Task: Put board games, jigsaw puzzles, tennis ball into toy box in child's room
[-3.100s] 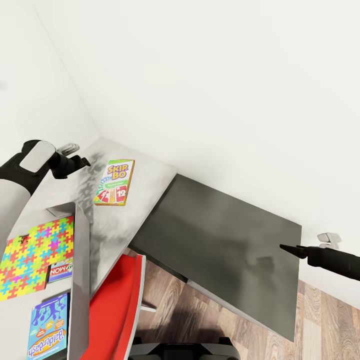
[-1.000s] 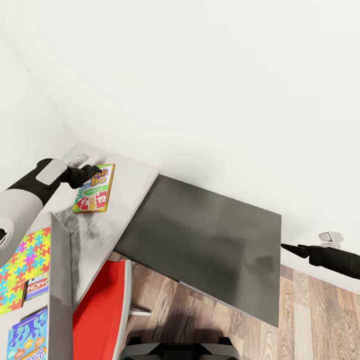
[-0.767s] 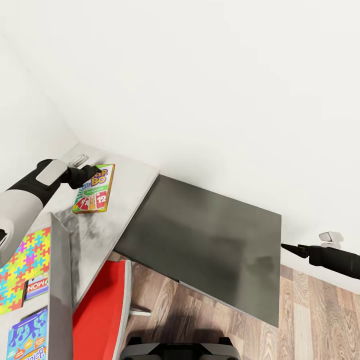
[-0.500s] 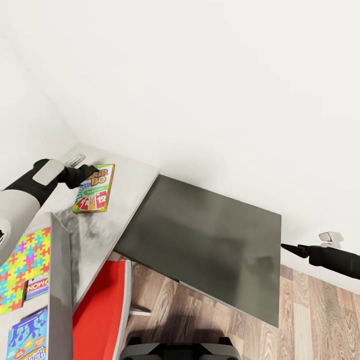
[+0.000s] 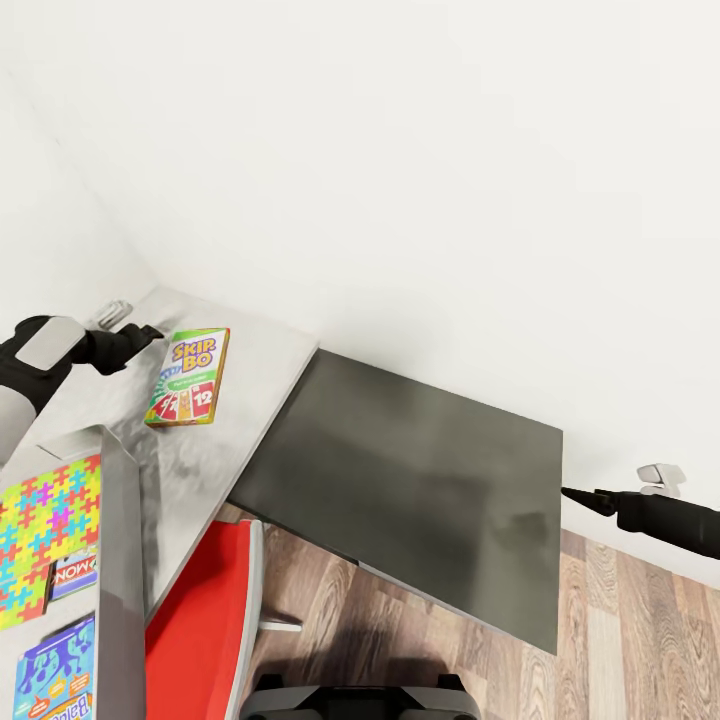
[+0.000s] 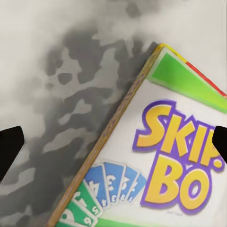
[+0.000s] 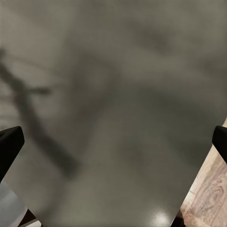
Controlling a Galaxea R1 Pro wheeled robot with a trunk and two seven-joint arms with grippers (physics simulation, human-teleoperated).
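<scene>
One board game [image 5: 188,378] is seen flat on the pale speckled part of the table [image 5: 250,370], near the wall. Left gripper [image 5: 148,333] is held just beside its far corner, jaws spread wide, nothing gripped; in the wrist view one edge of the game [image 6: 161,156] lies between them. Right gripper [image 5: 575,495] hangs at the dark top's edge, its opening not discernible. Risk judged: a flat box may be pushed toward the wall, or pinched by a corner and dropped.
</scene>
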